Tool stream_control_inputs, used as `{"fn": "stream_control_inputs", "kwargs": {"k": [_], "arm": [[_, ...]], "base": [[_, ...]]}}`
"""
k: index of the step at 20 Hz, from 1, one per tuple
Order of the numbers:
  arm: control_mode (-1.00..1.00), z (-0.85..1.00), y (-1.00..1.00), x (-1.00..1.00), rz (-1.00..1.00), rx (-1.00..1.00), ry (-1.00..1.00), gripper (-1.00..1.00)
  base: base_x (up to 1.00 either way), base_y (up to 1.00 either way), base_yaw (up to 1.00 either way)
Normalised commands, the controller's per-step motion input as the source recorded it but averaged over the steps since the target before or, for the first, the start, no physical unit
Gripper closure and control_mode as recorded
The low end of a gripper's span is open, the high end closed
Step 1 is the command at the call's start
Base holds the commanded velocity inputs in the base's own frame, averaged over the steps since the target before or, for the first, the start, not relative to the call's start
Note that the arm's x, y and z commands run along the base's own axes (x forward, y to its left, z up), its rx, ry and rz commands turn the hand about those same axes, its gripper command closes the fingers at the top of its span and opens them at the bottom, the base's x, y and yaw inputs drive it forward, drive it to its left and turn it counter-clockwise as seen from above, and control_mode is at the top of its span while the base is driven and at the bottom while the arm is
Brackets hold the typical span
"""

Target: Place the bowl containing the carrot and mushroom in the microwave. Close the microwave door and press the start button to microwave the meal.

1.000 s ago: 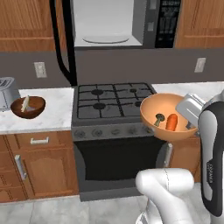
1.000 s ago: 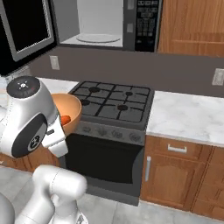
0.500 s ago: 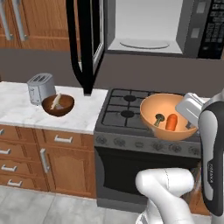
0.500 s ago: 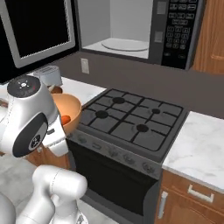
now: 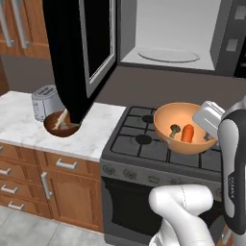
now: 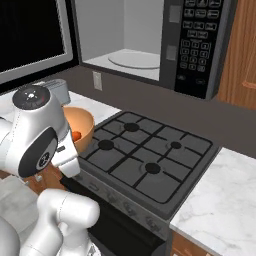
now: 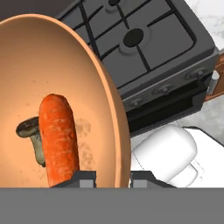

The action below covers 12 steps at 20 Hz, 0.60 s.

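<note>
We are holding the bowl (image 5: 184,128) mid-right of the left base frame, gripper (image 7: 113,177) pinching its rim. Risk, we judge: tilting spills carrot (image 5: 188,132) and mushroom (image 5: 174,129); bowl clips microwave (image 5: 173,33) sill.

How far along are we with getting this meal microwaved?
Done: the microwave door is open and the bowl, with carrot and mushroom inside, is lifted over the stove. In hand: the gripper clamps the bowl's rim. Left: set the bowl on the turntable in the microwave, shut the door, press start.
</note>
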Motion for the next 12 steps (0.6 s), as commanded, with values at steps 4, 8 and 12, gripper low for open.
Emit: {"fn": "stream_control_inputs", "kwargs": {"k": [4, 8, 12], "arm": [[1.00, 0.00, 0.00, 0.00, 0.00, 0.00, 0.00, 1.00], [1.00, 0.00, 0.00, 0.00, 0.00, 0.00, 0.00, 1.00], [1.00, 0.00, 0.00, 0.00, 0.00, 0.00, 0.00, 1.00]], "base": [[0.43, -0.18, 0.18], [0.39, 0.00, 0.15], [0.37, 0.00, 0.10]]}}
